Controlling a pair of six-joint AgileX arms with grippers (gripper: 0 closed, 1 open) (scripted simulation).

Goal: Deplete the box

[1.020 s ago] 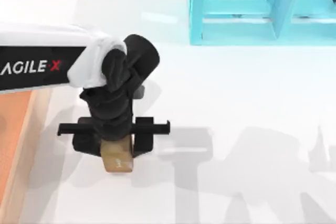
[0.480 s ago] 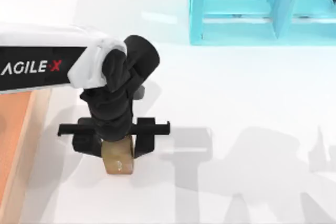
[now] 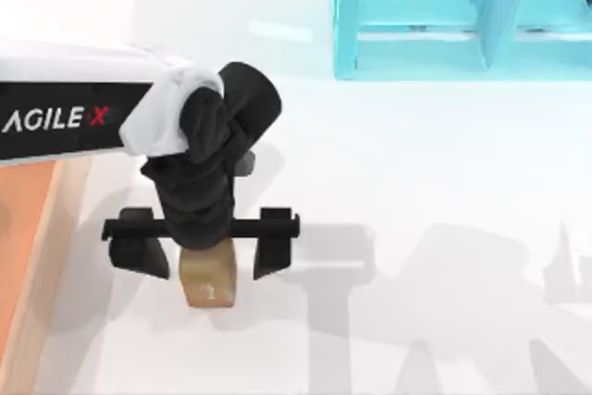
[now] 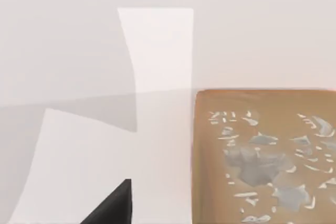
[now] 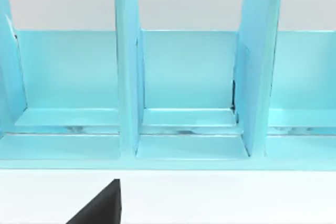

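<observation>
Large shallow wooden box (image 3: 37, 256), thick light-tan walls, orange-brown inside: at the table's left edge, partly out of frame, just left of the working gripper.

Left gripper (image 3: 202, 252): black, pointing down over the white table (image 3: 416, 164), fingers spread apart, one on each side of a small golden-brown cube (image 3: 207, 280) that stands on the table outside the box.

Cyan shelf unit (image 3: 462, 16): far right side, well apart.

Right gripper: faces the shelf's compartments in the right wrist view; cannot tell its finger state.
</observation>
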